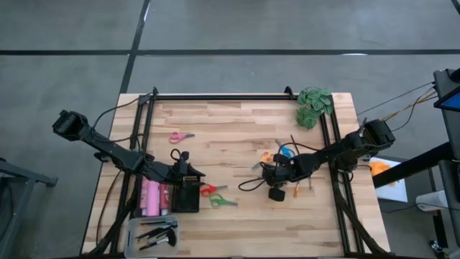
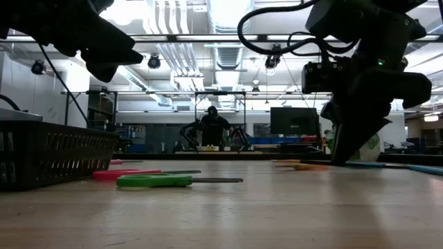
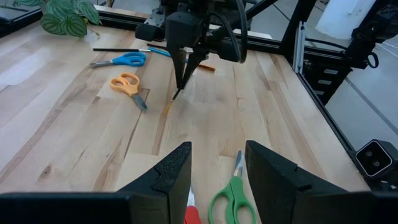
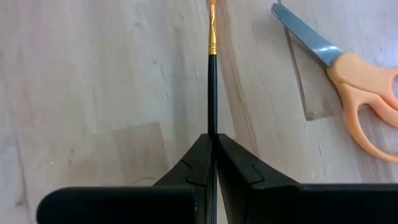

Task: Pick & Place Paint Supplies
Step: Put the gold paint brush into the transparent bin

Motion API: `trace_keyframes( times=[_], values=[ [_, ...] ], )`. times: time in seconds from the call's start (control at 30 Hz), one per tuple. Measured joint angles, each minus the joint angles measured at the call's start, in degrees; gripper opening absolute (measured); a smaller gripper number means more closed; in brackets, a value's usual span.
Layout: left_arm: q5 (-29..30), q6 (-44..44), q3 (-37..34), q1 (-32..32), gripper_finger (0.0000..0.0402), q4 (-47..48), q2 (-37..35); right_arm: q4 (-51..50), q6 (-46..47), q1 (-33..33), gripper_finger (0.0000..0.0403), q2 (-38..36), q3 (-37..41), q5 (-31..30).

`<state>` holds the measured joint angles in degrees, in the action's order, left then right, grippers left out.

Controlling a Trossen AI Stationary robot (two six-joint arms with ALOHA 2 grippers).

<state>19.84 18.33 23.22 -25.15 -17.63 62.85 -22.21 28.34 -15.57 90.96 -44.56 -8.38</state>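
The right hand [image 4: 213, 146] pinches a thin brush [image 4: 212, 87], tip on the worktop [image 1: 237, 129]. The left hand [image 3: 217, 165] hangs open above the black basket

The table [image 4: 93, 81] is pale, smooth wood; the orange scissors [image 4: 364, 81] have matt plastic handles and metal blades.

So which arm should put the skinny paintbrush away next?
The right one, probably. The right hand is already shut on the paintbrush, its tip on the table. The left hand is open and empty, above the black basket beside the green scissors.
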Motion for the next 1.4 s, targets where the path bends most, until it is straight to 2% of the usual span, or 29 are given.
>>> trace_keyframes(
  times=[0.3, 0.43, 0.67, 0.83, 1.0, 1.17, 1.27, 1.4],
  values=[
    [0.0, 0.0, 0.0, 0.0, 0.0152, 0.5, 0.0, 1.0, -0.9, -0.2, 0.0015, -0.1, -2.9, -0.2],
    [0.0, 0.0, 0.0, 0.0, 0.0152, 0.5, 0.0, 6.7, -4.9, -0.7, 0.0015, -0.2, -3.8, -0.6],
    [0.1, -1.3, 0.0, 0.0, 0.0152, 0.4, 0.0, 25.4, -13.1, -1.3, 0.0015, -0.1, -3.9, -0.8],
    [1.3, -8.3, 0.0, 0.0, 0.0152, 0.3, 0.0, 41.6, -21.4, -1.5, 0.0015, -0.1, -3.7, -0.8],
    [2.4, -14.3, 0.0, 0.0, 0.0152, -0.9, 0.0, 53.0, -28.7, -1.5, 0.0015, 1.0, -3.6, -2.1],
    [5.6, -14.5, 0.0, 0.1, 0.0152, -5.3, 0.0, 67.3, -35.4, -1.4, 0.0015, 6.3, -3.7, -2.3],
    [5.9, -15.1, 0.0, 0.1, 0.0152, -7.8, 0.0, 74.7, -36.5, -1.2, 0.0015, 10.9, -4.6, -2.3],
    [5.9, -15.4, 0.0, 0.1, 0.0152, -8.3, 0.0, 77.3, -36.5, -0.8, 0.0015, 15.3, -7.0, -2.4]
  ],
)
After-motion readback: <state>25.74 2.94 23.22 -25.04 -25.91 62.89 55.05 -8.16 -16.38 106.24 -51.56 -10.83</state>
